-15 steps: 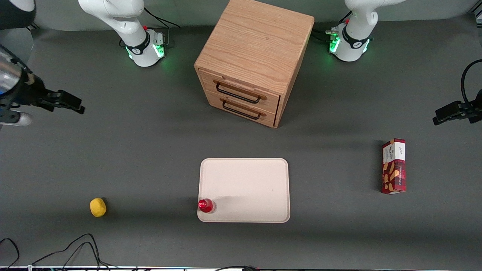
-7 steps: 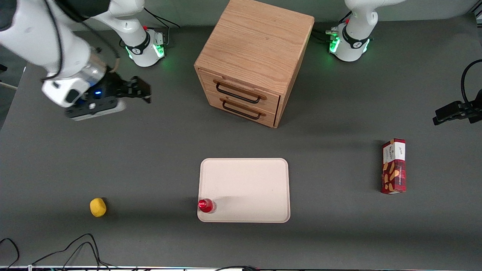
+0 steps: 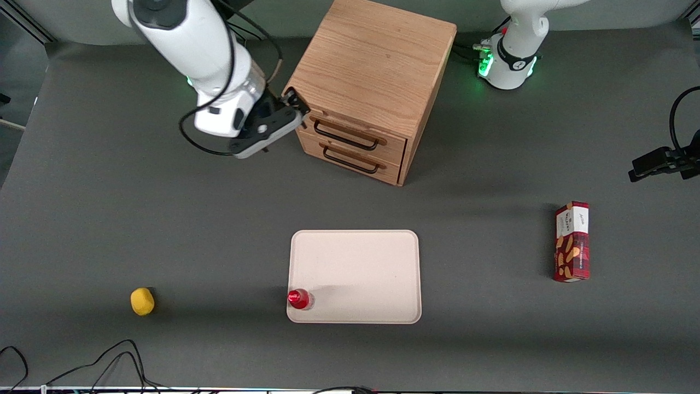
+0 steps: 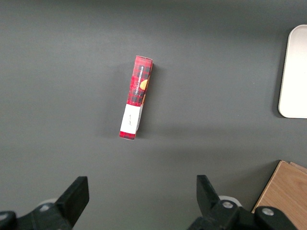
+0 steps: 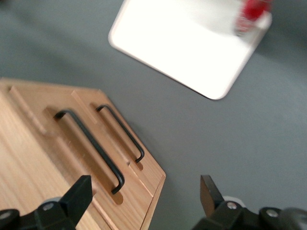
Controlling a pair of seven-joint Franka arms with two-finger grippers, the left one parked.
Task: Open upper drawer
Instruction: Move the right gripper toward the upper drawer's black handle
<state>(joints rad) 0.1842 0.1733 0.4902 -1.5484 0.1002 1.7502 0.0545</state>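
Note:
The oak cabinet (image 3: 377, 60) stands in the middle of the table, farther from the front camera than the tray. Its upper drawer (image 3: 355, 128) is shut, flush with the lower drawer (image 3: 350, 160) beneath it. A thin black handle (image 3: 345, 136) crosses the upper drawer's front. My right gripper (image 3: 294, 105) hovers open at the cabinet's front corner toward the working arm's end, well above the upper drawer and holding nothing. The right wrist view shows the upper handle (image 5: 90, 149) and the lower handle (image 5: 121, 133) ahead of the gripper (image 5: 144, 196), with its fingers (image 5: 79, 191) spread wide.
A white tray (image 3: 361, 273) lies in front of the cabinet, with a red-capped bottle (image 3: 299, 299) on its corner. A yellow object (image 3: 142, 301) sits toward the working arm's end. A red snack box (image 3: 572, 241) lies toward the parked arm's end.
The right arm has swung in from the working arm's end of the table, carrying the open gripper up to the cabinet's front corner. The drawers have not moved.

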